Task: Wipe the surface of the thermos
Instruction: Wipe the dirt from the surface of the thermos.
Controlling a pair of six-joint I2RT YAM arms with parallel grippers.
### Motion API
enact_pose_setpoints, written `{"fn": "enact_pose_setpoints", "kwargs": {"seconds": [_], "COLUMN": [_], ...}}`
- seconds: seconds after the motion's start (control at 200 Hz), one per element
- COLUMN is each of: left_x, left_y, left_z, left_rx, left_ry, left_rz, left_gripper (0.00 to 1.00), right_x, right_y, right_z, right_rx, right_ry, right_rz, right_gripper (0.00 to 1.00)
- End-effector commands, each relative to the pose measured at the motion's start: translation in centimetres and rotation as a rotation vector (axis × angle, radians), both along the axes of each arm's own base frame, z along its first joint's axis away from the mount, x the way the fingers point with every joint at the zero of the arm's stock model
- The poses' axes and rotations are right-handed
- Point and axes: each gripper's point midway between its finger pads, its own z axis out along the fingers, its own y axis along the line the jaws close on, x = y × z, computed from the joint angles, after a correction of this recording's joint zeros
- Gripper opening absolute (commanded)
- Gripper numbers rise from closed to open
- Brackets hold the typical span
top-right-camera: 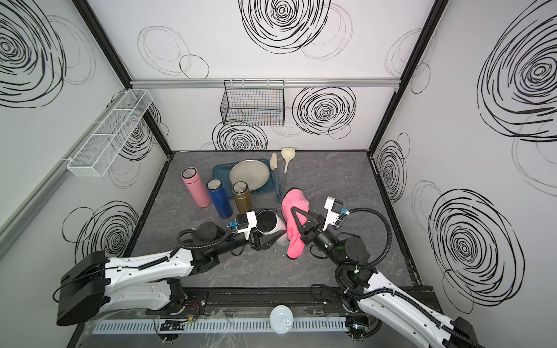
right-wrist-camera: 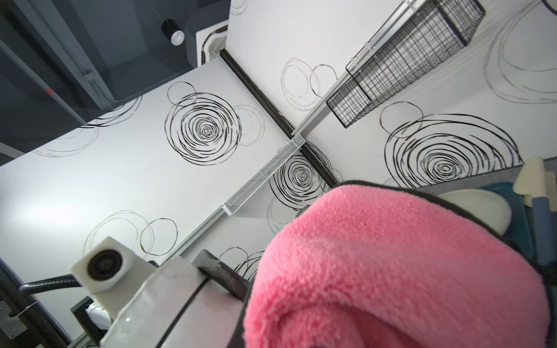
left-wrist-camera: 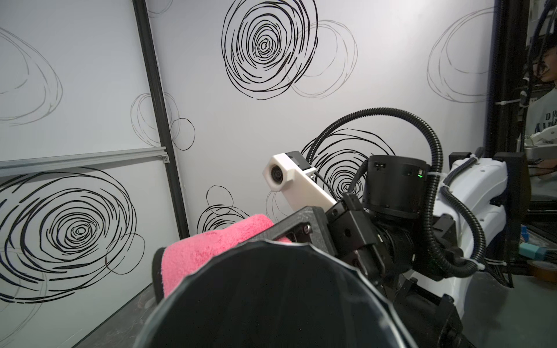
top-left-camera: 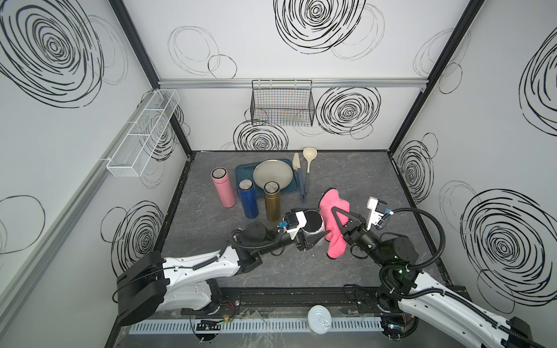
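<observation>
Thermos (left-wrist-camera: 271, 301) fills the lower left-wrist frame, clamped tight by left end effector (top-left-camera: 315, 238). Right end effector (top-left-camera: 339, 217) pinches pink cloth (top-left-camera: 333, 199) against its side, mid-frame. Wiping step; next probably needs strokes along the body.

My two top views look steeply down from above the near edge, nearly the same picture twice, taking in the whole grey table (top-left-camera: 211, 229). My left wrist camera, tight against the thermos (left-wrist-camera: 271, 301), faces right; my right wrist camera, tight against the pink cloth (right-wrist-camera: 391, 271), faces the far left corner, tilted upward. Both wrist views share that cloth.
</observation>
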Motion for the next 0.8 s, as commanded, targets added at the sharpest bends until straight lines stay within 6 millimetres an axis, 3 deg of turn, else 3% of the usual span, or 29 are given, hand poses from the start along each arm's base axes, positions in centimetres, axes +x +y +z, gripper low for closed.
{"fn": "enact_pose_setpoints", "kwargs": {"seconds": [0.0,0.14,0.22,0.31,0.47,0.56,0.655,0.796], "left_x": [-0.1,0.5,0.7,1.0,1.2,1.3,1.5,1.5], "left_y": [1.3,1.2,1.1,0.9,0.7,0.4,0.4,0.5], "left_z": [3.3,3.1,3.0,2.9,2.6,2.3,2.0,2.2], "left_rx": [-0.13,-0.131,-0.133,-0.135,-0.133,-0.12,-0.112,-0.118], "left_ry": [-0.084,-0.081,-0.077,-0.067,-0.066,-0.071,-0.075,-0.078], "left_rz": [0.037,0.052,0.05,0.046,0.04,0.034,0.037,0.025], "left_gripper": [0.0,0.0,0.0,0.0,0.0,0.0,0.0,0.0], "right_x": [0.3,1.5,2.0,1.5,-0.7,-1.8,-1.5,0.1], "right_y": [0.4,0.5,0.5,0.7,0.9,1.7,2.2,1.9], "right_z": [-2.8,-8.5,-9.3,-6.3,2.0,4.1,2.9,-2.6], "right_rx": [0.005,-0.049,-0.073,-0.061,0.025,0.048,0.025,-0.018], "right_ry": [0.077,0.203,0.228,0.151,-0.037,-0.083,-0.065,0.05], "right_rz": [0.026,-0.014,-0.029,-0.008,0.071,0.127,0.121,0.063], "right_gripper": [0.0,0.0,0.0,0.0,0.0,0.0,0.0,0.0]}}
